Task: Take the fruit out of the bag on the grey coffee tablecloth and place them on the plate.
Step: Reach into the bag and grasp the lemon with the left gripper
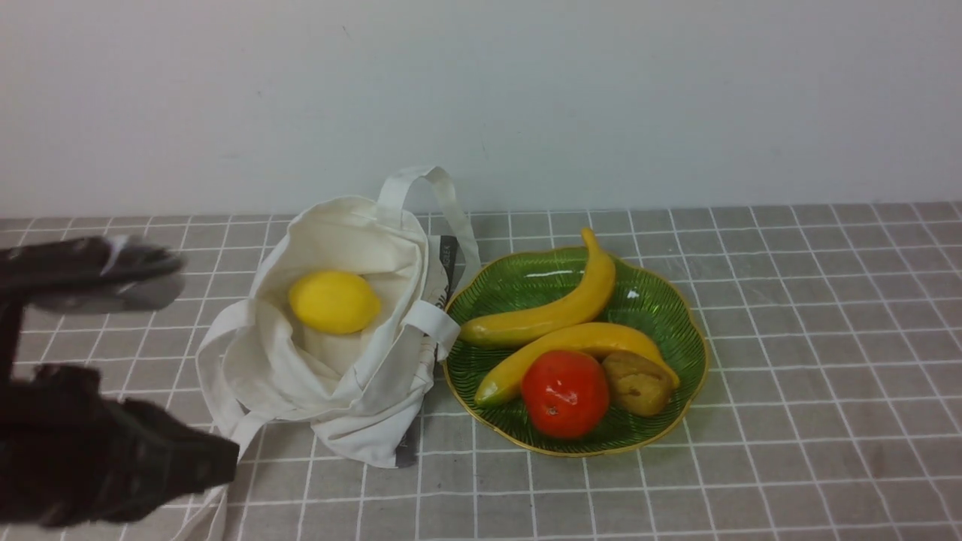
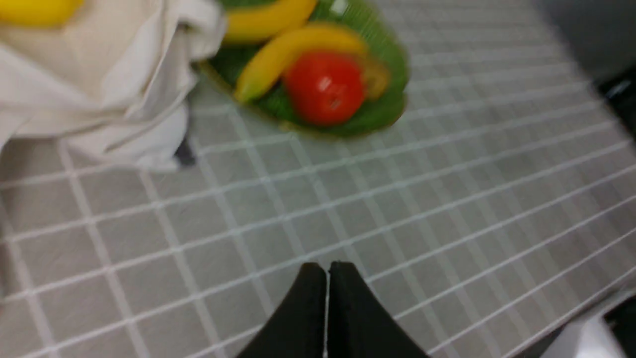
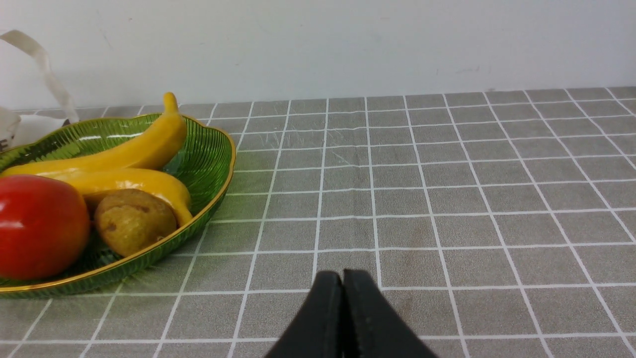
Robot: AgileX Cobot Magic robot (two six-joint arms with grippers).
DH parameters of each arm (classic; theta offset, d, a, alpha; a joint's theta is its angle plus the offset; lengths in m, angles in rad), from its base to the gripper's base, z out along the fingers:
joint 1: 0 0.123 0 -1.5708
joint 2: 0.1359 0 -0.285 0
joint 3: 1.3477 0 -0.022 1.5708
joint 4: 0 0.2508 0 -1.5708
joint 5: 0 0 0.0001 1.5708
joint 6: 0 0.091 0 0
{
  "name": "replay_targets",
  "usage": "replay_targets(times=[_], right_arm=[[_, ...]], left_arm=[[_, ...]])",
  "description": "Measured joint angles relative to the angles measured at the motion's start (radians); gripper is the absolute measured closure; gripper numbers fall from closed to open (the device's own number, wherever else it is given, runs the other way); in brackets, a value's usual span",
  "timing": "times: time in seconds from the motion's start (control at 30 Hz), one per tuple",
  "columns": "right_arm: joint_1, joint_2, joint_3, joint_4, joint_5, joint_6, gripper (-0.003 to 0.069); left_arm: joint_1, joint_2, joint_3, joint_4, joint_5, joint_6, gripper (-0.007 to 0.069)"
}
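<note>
The yellow lemon (image 1: 334, 302) lies inside the open off-white bag (image 1: 346, 391) on the grey coffee tablecloth (image 1: 789, 376). The green plate (image 1: 680, 308) sits just right of the bag. My left gripper (image 2: 327, 266) is shut and empty, hovering over bare cloth in front of the bag (image 2: 99, 89); the lemon (image 2: 35, 10) shows at that view's edge. The left arm (image 1: 98, 451) appears blurred at the front left. My right gripper (image 3: 343, 272) is shut and empty, low over the cloth to the right of the plate (image 3: 211, 149). It is out of the front view.
On the plate lie two yellow bananas (image 1: 556, 312), a glossy red round fruit (image 1: 565, 392) and a small brownish fruit (image 1: 637, 383). A bag handle (image 1: 432, 188) stands up at the back. A pale wall runs behind the table.
</note>
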Motion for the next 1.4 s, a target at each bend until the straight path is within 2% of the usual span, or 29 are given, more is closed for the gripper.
replay_targets(times=[0.2,0.23,0.3,0.47,0.6,0.7,0.77,0.8,0.83,0.87,0.9,0.93,0.97,1.0,1.03,1.2,1.4], right_arm=[[0.0,0.0,0.0,0.0,0.0,0.0,0.0673],[0.0,0.0,0.0,0.0,0.0,0.0,0.0673],[0.0,0.0,0.0,0.0,0.0,0.0,0.0673],[0.0,0.0,0.0,0.0,0.0,0.0,0.0673],[0.0,0.0,0.0,0.0,0.0,0.0,0.0673],[0.0,0.0,0.0,0.0,0.0,0.0,0.0673],[0.0,0.0,0.0,0.0,0.0,0.0,0.0673],[0.0,0.0,0.0,0.0,0.0,0.0,0.0673],[0.0,0.0,0.0,0.0,0.0,0.0,0.0673],[0.0,0.0,0.0,0.0,0.0,0.0,0.0673],[0.0,0.0,0.0,0.0,0.0,0.0,0.0673],[0.0,0.0,0.0,0.0,0.0,0.0,0.0673],[0.0,0.0,0.0,0.0,0.0,0.0,0.0673],[0.0,0.0,0.0,0.0,0.0,0.0,0.0673],[0.0,0.0,0.0,0.0,0.0,0.0,0.0673],[0.0,0.0,0.0,0.0,0.0,0.0,0.0673],[0.0,0.0,0.0,0.0,0.0,0.0,0.0673]], left_arm=[[0.001,0.447,-0.22,0.023,-0.004,-0.002,0.0622],[0.001,0.462,-0.228,0.023,-0.004,-0.004,0.062],[0.001,0.636,-0.341,0.023,-0.005,-0.021,0.0589],[0.001,0.818,-0.487,0.039,-0.016,-0.057,0.0512],[0.001,0.871,-0.55,0.068,-0.041,-0.127,0.0456],[0.001,0.896,-0.568,0.084,-0.106,-0.18,0.0402],[0.001,0.911,-0.569,0.086,-0.177,-0.216,0.0336],[0.001,0.913,-0.569,0.086,-0.183,-0.22,0.033],[0.001,0.923,-0.569,0.086,-0.236,-0.247,0.0274],[0.001,0.924,-0.569,0.086,-0.241,-0.25,0.0267],[0.001,0.932,-0.569,0.085,-0.288,-0.284,0.0209],[0.001,0.932,-0.569,0.085,-0.292,-0.287,0.0202],[0.001,0.939,-0.569,0.085,-0.326,-0.319,0.0151],[0.001,0.94,-0.569,0.085,-0.326,-0.324,0.0144],[0.003,0.95,-0.569,0.081,-0.363,-0.374,0.0086],[0.005,0.975,-0.569,0.08,-0.4,-0.478,0.001],[0.007,1.029,-0.57,0.072,-0.449,-0.524,-0.0001]])
